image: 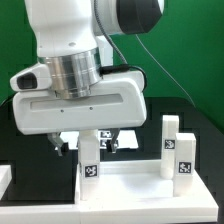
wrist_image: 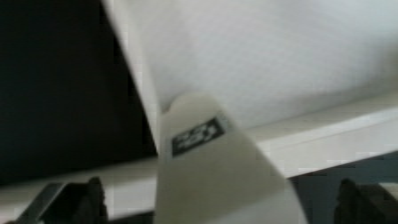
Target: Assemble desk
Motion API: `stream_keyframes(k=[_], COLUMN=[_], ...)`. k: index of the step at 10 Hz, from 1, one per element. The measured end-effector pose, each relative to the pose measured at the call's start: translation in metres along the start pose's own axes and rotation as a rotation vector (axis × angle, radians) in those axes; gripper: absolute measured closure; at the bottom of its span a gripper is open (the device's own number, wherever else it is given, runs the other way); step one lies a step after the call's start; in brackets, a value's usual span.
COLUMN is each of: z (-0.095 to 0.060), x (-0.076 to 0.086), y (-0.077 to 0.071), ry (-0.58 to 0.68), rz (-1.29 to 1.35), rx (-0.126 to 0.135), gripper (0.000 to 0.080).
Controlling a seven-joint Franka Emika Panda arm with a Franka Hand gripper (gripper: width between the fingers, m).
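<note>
The desk's white top panel [image: 135, 186] [wrist_image: 267, 60] lies flat on the black table. One white leg post [image: 92, 163] [wrist_image: 217, 170] with a black-and-white tag stands upright on it. My gripper [image: 90, 146] [wrist_image: 217, 206] hangs right over this post, open. One dark fingertip [wrist_image: 71, 205] is on each side of the post, and a gap shows between each finger and the post. Two more tagged leg posts [image: 171, 143] [image: 186, 160] stand upright on the panel toward the exterior view's right.
The table top [image: 20, 150] is black and a green backdrop [image: 195, 60] stands behind it. A white piece [image: 5, 180] shows at the lower edge on the exterior view's left. The arm's broad white hand [image: 80, 100] is over the left post.
</note>
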State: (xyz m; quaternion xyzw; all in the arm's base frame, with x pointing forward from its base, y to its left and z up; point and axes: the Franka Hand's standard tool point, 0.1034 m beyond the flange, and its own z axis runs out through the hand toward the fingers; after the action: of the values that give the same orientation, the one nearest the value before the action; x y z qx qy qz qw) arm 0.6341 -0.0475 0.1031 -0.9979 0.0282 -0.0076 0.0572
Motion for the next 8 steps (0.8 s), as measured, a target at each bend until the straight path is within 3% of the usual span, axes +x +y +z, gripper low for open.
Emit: stream_keyframes(k=[1, 2, 3, 4, 5, 8], z=[0.0006, 0.0007, 0.0013, 0.0017, 0.0015, 0.0014], x=[-0.0011, -0.0011, -0.0012, -0.0014, -0.0014, 0.0006], y=[0.0009, 0.0012, 0.001, 0.0015, 0.0042, 0.002], ry=[-0.005, -0.005, -0.005, -0.006, -0.005, 0.009], rz=[0.035, 0.065, 0.137, 0.209, 0.267, 0.669], rx=[0.001, 0.001, 0.002, 0.0, -0.003, -0.008], gripper=[0.015, 0.0243, 0.0426, 0.0426, 0.0508, 0.0508])
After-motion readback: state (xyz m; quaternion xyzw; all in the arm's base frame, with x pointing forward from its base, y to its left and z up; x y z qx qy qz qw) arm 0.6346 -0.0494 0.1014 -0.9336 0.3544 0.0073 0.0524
